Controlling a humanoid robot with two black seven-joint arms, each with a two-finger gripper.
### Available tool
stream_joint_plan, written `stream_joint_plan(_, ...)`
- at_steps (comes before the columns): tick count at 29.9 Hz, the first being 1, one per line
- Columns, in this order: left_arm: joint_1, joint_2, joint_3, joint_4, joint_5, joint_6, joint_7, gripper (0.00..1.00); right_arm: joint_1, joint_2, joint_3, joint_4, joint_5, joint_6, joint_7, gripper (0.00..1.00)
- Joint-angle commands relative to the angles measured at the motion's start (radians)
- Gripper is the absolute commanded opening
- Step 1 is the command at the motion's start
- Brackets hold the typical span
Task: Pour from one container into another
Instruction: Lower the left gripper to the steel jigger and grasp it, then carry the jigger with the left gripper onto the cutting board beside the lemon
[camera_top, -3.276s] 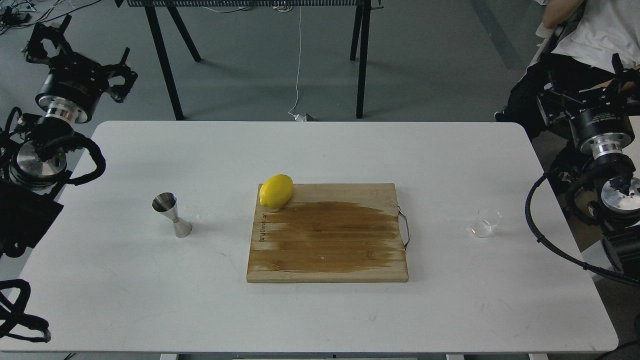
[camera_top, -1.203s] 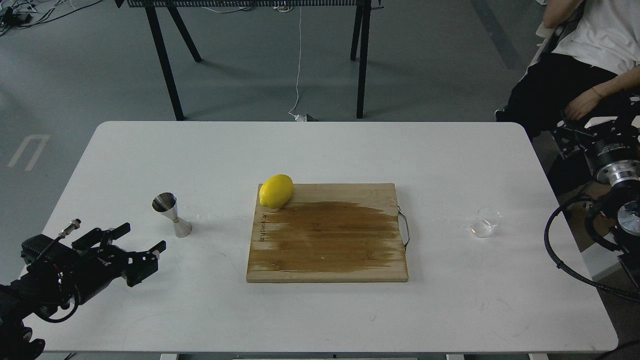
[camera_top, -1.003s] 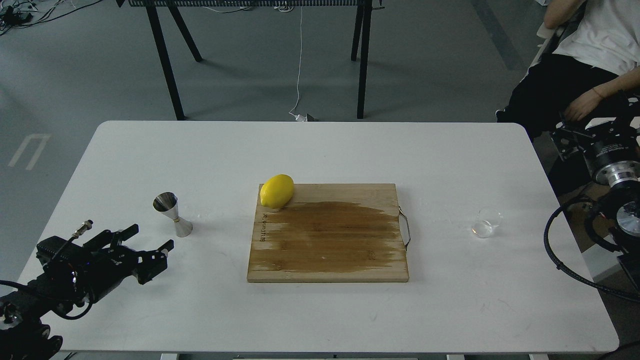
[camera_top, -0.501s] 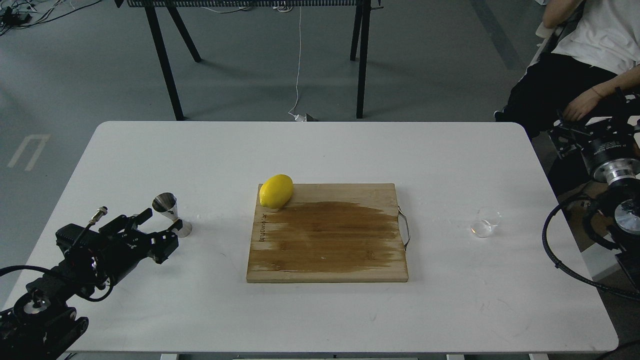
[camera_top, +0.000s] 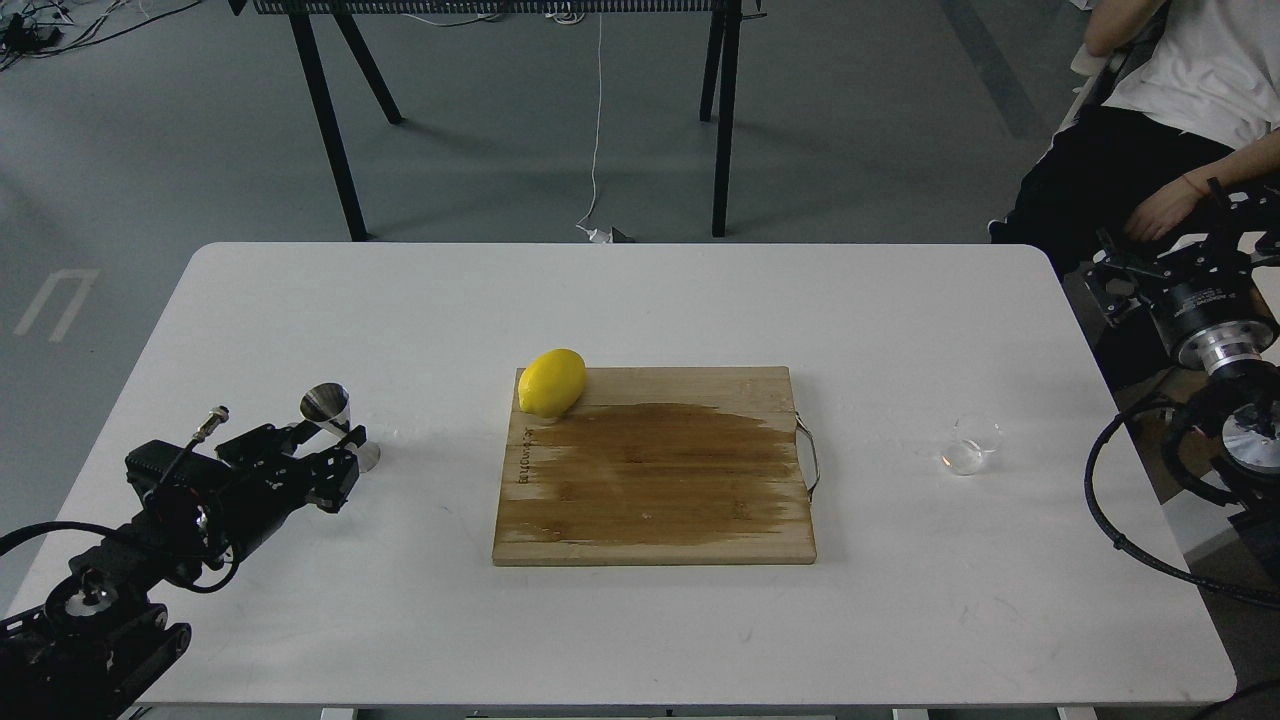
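**Left gripper at the jigger, glass cup alone at the right**

The glass cup (camera_top: 972, 444) stands at the right of the frame on the white table (camera_top: 640, 300), clear and rounded, well apart from everything else; nothing touches it. The jigger (camera_top: 330, 412) stands at the left of the frame on the same table, its open upper cone showing bright steel; its lower cone is partly hidden behind black fingers, with only a sliver of the base visible beside them.

The left gripper (camera_top: 325, 465) reaches in from the lower left, its fingers spread apart with one on either side of the jigger's lower half; whether they press on the metal cannot be told from this view. The left arm (camera_top: 110, 560) runs back to the lower left corner; a small connector sticks up from it.

The right gripper (camera_top: 1165, 265) sits at the right edge, beyond the table's rim and well apart from the cup; its fingers are dark and bunched, so I cannot tell how wide they stand.

Between jigger and cup lies a wooden cutting board (camera_top: 655, 465) in the middle of the frame, a dark wet patch across most of it and a metal handle on its right side; a lemon (camera_top: 552, 382) rests at its upper left corner, overhanging the edge. A seated person (camera_top: 1180, 110) occupies the upper right corner; black table legs (camera_top: 330, 120) stand on the grey floor at the top.
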Motion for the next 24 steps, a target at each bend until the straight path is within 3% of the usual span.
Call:
stream_joint_plan(1,0.0,-0.002,0.0,0.0,-0.002,0.005,0.0,0.45,0.0,0.003,0.0,0.0,-0.002,0.0,0.0,1.0)
stream_joint_plan(9,-0.002,-0.015,-0.002,0.0,-0.003,0.026,0.006,0.37,0.0,0.015,0.0,-0.002,-0.002,0.0,0.0,1.0)
stream_joint_plan(15,-0.002,-0.029,-0.002,0.0,0.0,0.027,0.009,0.17,0.0,0.015,0.0,-0.002,-0.004,0.0,0.0,1.0)
stream_joint_plan(24,-0.009,-0.026,-0.005,-0.018,-0.005,0.027,0.02,0.07,0.0,0.012,0.001,-0.002,-0.004,0.0,0.0,1.0)
